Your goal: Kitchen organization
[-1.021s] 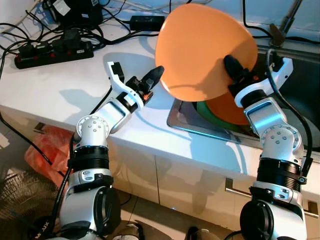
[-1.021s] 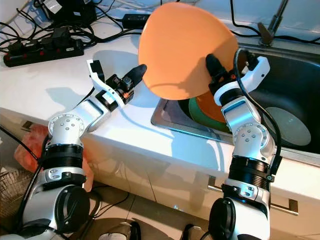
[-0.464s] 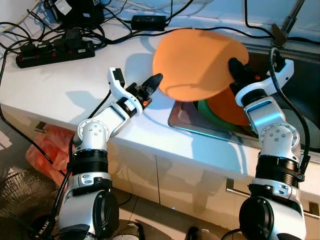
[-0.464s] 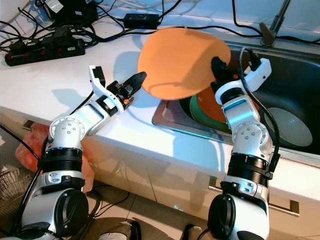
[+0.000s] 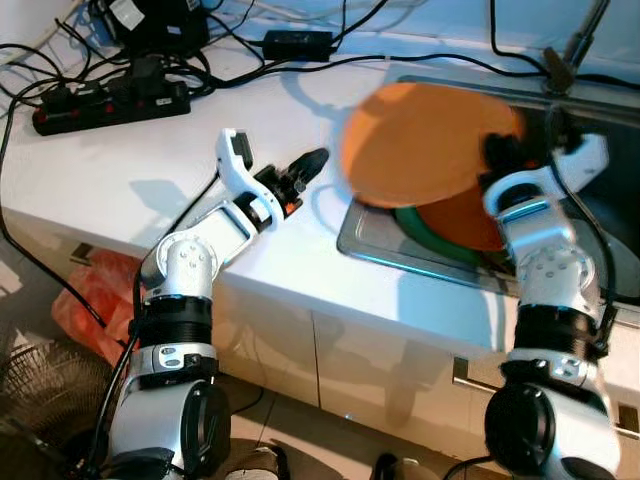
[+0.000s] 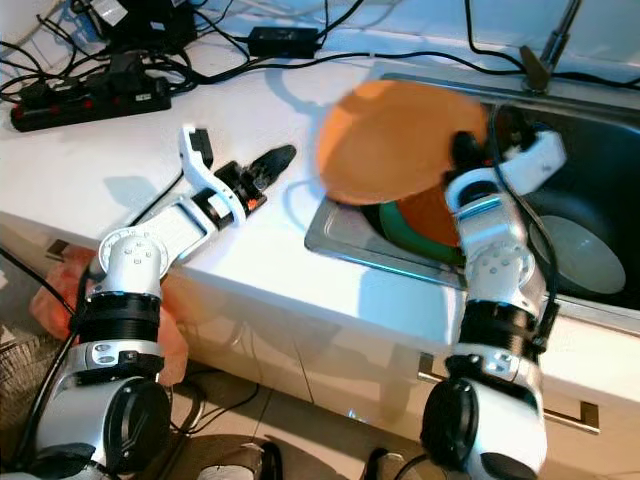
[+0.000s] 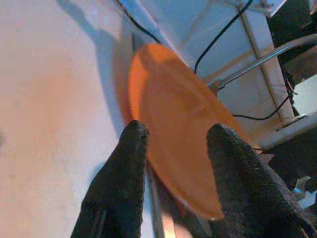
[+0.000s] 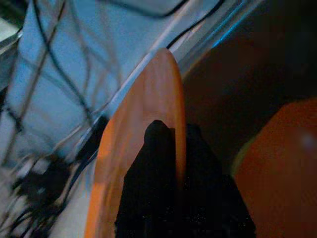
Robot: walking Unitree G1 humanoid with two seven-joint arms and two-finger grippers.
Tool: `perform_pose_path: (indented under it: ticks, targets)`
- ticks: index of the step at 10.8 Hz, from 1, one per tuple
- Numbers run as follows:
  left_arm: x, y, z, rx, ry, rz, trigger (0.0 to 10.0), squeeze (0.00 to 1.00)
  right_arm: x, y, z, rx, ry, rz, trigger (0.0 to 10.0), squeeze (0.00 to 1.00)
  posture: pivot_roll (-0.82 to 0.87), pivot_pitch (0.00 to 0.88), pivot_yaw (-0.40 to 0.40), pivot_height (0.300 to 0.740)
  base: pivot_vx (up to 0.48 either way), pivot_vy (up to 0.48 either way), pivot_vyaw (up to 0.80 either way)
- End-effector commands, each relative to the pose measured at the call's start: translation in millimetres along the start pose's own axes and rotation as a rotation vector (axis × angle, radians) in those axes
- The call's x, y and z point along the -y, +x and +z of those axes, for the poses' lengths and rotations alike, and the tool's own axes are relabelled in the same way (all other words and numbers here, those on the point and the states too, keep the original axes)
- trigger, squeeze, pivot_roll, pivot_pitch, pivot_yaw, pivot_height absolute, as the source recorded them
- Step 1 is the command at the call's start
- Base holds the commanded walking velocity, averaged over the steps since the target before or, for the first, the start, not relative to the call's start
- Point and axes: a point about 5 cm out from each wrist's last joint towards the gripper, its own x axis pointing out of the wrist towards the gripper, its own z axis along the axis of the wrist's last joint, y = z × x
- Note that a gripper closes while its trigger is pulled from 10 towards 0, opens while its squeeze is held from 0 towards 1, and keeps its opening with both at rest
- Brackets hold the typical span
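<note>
Right pincer (image 5: 497,152): clamped on the rim of an orange plate (image 5: 425,143), one black finger on each face of it (the right wrist view shows the edge running between them). The plate is held tilted in the air above the left end of the sink (image 6: 590,150), its far edge reaching over the tabletop (image 5: 130,170). Beneath it, inside the sink, a second orange plate (image 5: 470,215) lies on a green plate (image 5: 425,230).

Left pincer (image 5: 305,163): fingers (image 7: 126,168) parted and holding nothing, hovering low over the white tabletop just left of the held plate, apart from it and pointed toward it.

Farther back on the tabletop lie a black power strip (image 5: 105,100) and tangled cables (image 5: 330,15).
</note>
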Motion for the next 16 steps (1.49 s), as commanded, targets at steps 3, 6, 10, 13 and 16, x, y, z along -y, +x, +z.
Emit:
perform_pose_path:
  ticks: [3,6,10,13,16]
  targets:
    - [1.4,-3.3,1,-0.002,0.052,0.015,10.0,1.00,14.1,1.6,13,0.087,-0.054,-0.101,0.0,0.00,0.03,0.135,0.044,0.740,0.000,0.000,0.00]
    - [4.2,-4.6,-10,-0.078,0.176,0.017,10.0,1.00,42.5,-2.1,29,0.167,-0.165,-0.291,0.0,0.00,0.03,0.129,0.050,0.740,0.000,0.000,0.00]
    - [10.0,-7.4,-24,-0.135,0.511,0.026,10.0,1.00,64.9,-8.1,15,0.088,-0.448,-0.399,0.0,0.00,0.03,0.119,0.052,0.740,0.000,0.000,0.00]
    - [12.7,-7.1,-26,-0.123,0.600,0.021,10.0,0.00,72.9,-9.2,1,-0.006,-0.559,-0.395,10.0,0.00,0.03,0.105,0.051,0.740,0.000,0.000,0.00]
    - [14.8,-8.5,-30,-0.115,0.672,0.022,10.0,0.00,73.2,-12.9,-4,-0.045,-0.667,-0.345,10.0,1.00,0.03,0.097,0.047,0.740,0.000,0.000,0.00]
